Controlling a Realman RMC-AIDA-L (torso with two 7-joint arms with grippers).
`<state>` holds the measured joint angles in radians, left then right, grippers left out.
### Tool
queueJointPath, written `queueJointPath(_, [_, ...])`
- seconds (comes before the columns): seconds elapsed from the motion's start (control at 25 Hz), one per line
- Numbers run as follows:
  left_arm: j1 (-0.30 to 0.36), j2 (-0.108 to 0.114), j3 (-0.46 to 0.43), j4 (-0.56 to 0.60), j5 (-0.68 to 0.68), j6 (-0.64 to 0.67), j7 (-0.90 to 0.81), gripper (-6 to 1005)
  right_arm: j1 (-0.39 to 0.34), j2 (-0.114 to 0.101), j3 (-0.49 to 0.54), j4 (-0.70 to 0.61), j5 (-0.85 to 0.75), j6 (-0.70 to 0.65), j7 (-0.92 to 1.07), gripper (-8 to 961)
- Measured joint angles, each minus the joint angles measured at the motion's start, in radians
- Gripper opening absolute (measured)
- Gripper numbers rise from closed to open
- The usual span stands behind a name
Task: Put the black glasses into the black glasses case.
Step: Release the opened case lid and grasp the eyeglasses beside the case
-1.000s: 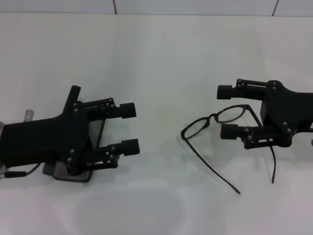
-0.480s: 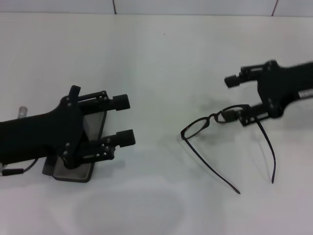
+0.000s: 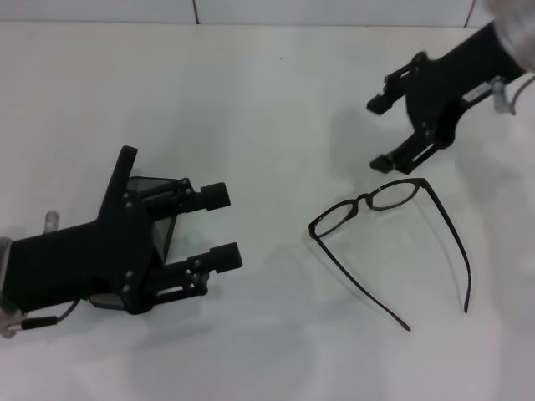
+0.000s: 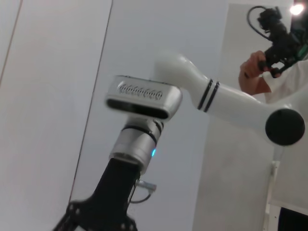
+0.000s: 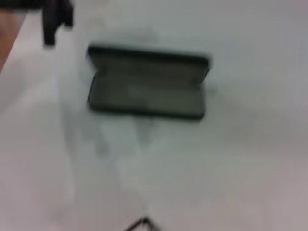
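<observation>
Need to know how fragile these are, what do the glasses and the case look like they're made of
Glasses: thin black frame, likely metal wire or slim plastic, with clear lenses; the rims are very slender. Case: open, matte black rigid-looking shell with a grey, probably fabric lining.

Plain white tabletop (image 3: pixel 276 100), pale tiled wall (image 3: pixel 334 10) behind, grey wall panels (image 4: pixel 43 96) beyond.

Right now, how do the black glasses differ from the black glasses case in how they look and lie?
The black glasses are a thin wire frame with both temple arms spread wide; the black glasses case is a solid oblong box, lid open, grey lining showing. The glasses lie in plain sight on the white table; the case sits mostly hidden under the left end effector. Both are black and rest on the table.
</observation>
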<state>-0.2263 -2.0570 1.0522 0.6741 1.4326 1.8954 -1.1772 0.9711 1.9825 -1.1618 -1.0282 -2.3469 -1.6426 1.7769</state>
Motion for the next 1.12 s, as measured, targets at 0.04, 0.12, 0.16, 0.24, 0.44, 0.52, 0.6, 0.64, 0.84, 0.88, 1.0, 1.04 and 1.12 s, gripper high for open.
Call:
queueJointPath(0.04, [0.005,-0.002,-0.001,-0.003,0.000,0.000,0.008,692,0.026,0.011,-0.008,0.022,-0.040,-0.001,0.000,821])
queueJointPath(0.12, [0.015,-0.006,-0.002,-0.008,0.000,0.000,0.019,693,0.071,0.030,-0.035,0.057,-0.114,-0.001,0.001,819])
queueJointPath(0.16, [0.016,-0.008,-0.002,-0.012,0.000,0.000,0.025,693,0.086,0.036,-0.061,0.070,-0.135,0.003,0.003,818])
queueJointPath(0.24, [0.016,-0.011,-0.002,-0.018,0.000,0.000,0.033,693,0.107,0.040,-0.134,0.094,-0.158,0.021,0.014,816])
queueJointPath(0.44, [0.009,-0.011,-0.002,-0.019,0.000,0.000,0.034,693,0.127,0.040,-0.249,0.110,-0.170,0.052,0.038,811])
queueJointPath(0.52, [0.006,-0.011,-0.001,-0.019,0.000,0.000,0.033,692,0.132,0.041,-0.277,0.115,-0.171,0.064,0.040,809])
queueJointPath(0.6, [0.002,-0.010,-0.001,-0.019,-0.001,0.000,0.033,692,0.138,0.042,-0.318,0.133,-0.171,0.097,0.041,807])
queueJointPath(0.64, [-0.001,-0.010,-0.001,-0.019,-0.001,0.000,0.032,692,0.143,0.043,-0.338,0.148,-0.171,0.117,0.041,806])
queueJointPath(0.84, [-0.008,-0.009,-0.009,-0.021,-0.005,-0.002,0.033,692,0.179,0.045,-0.476,0.251,-0.140,0.218,0.041,801])
queueJointPath(0.88, [-0.008,-0.010,-0.019,-0.021,-0.005,-0.004,0.034,692,0.181,0.045,-0.496,0.259,-0.130,0.237,0.041,800])
queueJointPath(1.0, [-0.006,-0.011,-0.030,-0.021,-0.005,-0.005,0.035,693,0.182,0.045,-0.525,0.264,-0.111,0.272,0.035,798])
queueJointPath(1.04, [-0.006,-0.011,-0.031,-0.021,-0.004,-0.005,0.035,693,0.182,0.045,-0.526,0.262,-0.109,0.276,0.034,797])
queueJointPath(1.12, [-0.006,-0.011,-0.031,-0.021,-0.004,-0.006,0.036,693,0.186,0.045,-0.527,0.262,-0.108,0.279,0.033,795])
